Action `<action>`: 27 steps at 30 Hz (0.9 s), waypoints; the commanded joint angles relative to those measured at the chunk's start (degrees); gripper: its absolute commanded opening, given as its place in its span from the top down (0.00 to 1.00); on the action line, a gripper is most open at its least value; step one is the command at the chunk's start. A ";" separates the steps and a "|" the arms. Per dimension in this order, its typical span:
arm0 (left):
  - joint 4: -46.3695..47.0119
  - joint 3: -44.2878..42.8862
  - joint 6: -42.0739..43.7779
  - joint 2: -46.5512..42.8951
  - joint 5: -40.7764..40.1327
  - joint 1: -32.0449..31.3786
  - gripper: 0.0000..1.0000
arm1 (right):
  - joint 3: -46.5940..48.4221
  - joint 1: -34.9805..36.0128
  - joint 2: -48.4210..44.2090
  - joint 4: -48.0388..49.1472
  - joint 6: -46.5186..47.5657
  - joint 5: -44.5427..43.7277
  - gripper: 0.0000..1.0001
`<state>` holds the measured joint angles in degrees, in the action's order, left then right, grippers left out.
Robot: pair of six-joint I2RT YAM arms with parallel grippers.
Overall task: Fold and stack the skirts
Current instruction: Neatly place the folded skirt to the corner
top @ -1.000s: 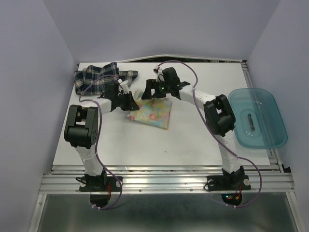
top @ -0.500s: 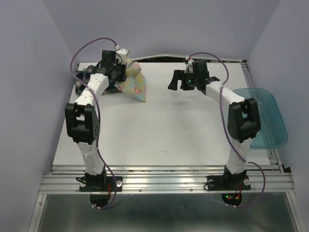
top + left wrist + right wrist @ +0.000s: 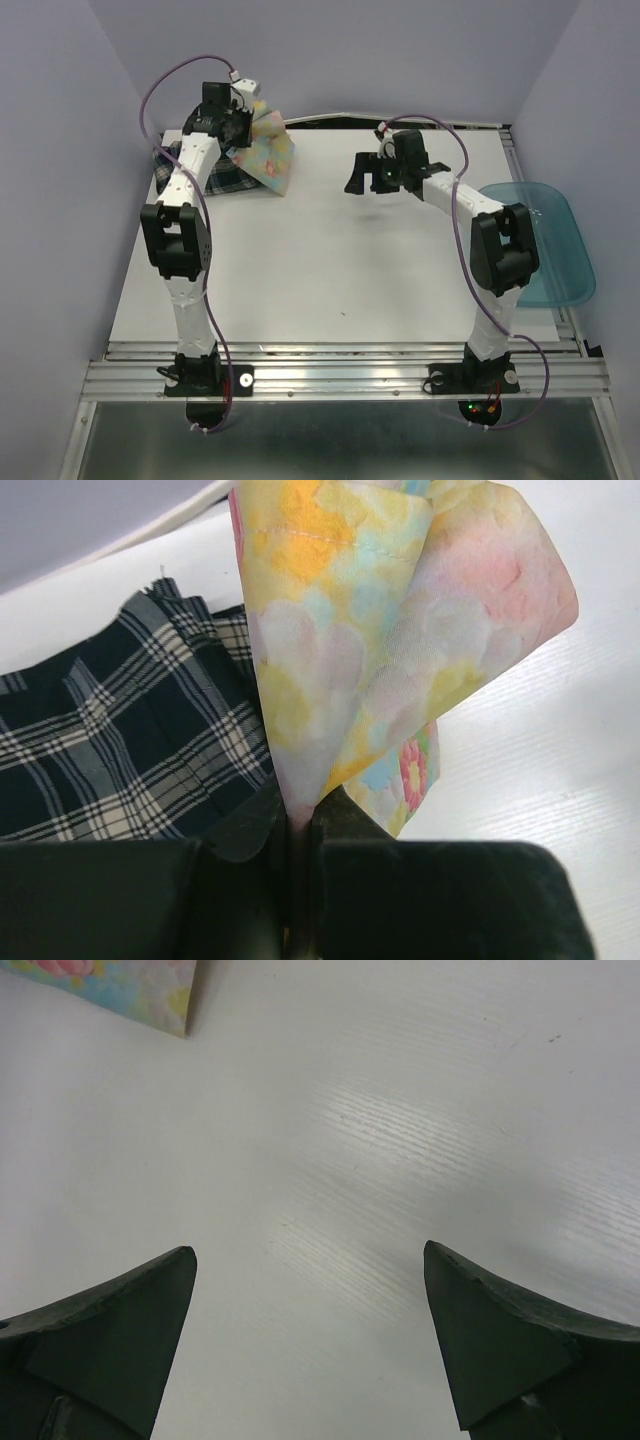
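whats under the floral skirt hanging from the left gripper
The plaid skirt lies on the table partly beneath it, bare table beside that. The floral skirt hides the plaid edge behind it.

Desk middle and front: open white desk [image 3: 340,270], room for either arm.
Far left corner: plaid skirt [image 3: 205,180] lies there; the flowered skirt [image 3: 270,155] hangs just beside it from the left gripper [image 3: 297,825], whose jaws pinch the cloth.
Right edge: teal bin [image 3: 545,250], near the right arm's elbow.
Under right gripper [image 3: 310,1255]: bare desk between wide-apart jaws.
Left side: wall [image 3: 60,200] close to the desk edge.
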<state>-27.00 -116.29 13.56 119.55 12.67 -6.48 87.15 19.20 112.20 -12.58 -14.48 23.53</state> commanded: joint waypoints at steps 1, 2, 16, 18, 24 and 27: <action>1.16 -7.10 -1.08 -1.60 2.54 3.31 1.00 | -1.46 -0.04 -2.16 1.15 1.21 -0.06 0.00; 1.25 -7.54 -1.08 -1.68 2.89 3.66 1.00 | -1.55 -0.04 -2.16 1.15 1.21 -0.15 0.00; 3.71 -5.88 -5.21 -3.00 12.82 11.31 1.00 | -1.99 -0.04 -1.64 1.07 1.12 0.03 0.00; 4.76 -5.09 -5.91 -2.83 14.22 13.15 1.00 | -2.25 -0.04 -1.64 1.15 1.21 0.03 0.00; 5.56 -5.00 -5.22 -0.37 13.79 15.44 1.00 | -2.52 -0.04 -1.11 1.15 0.95 0.38 0.00; 5.30 -5.00 -4.25 2.17 13.35 16.32 1.00 | -2.34 -0.04 -0.76 0.98 1.12 0.38 0.00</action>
<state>-25.52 -121.08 8.40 120.36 25.04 9.23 85.38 19.20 112.20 -12.84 -14.31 23.57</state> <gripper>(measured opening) 0.161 0.999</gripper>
